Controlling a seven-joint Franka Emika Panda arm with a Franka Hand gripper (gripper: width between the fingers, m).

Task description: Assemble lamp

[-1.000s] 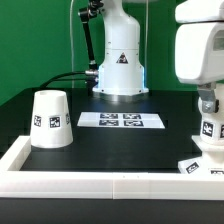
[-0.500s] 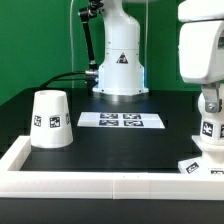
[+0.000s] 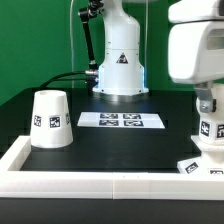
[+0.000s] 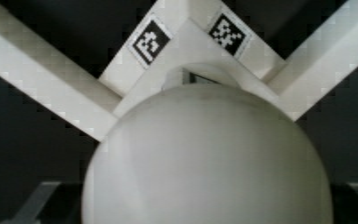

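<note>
The claw [image 3: 207,110] is clamped on the bulb [image 3: 208,130], holding it upright in the base [image 3: 198,166]. Next, I reckon, it must screw it in squarely.

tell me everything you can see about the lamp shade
The lamp shade is a matte white truncated cone, plastic-looking, standing upright on its wide end, narrow end up. Three small black-and-white square tags sit side by side around the middle of its wall. It rests on the black table at the exterior view's left, near the white rim; whether they touch is unclear. Nothing grips it.
</note>
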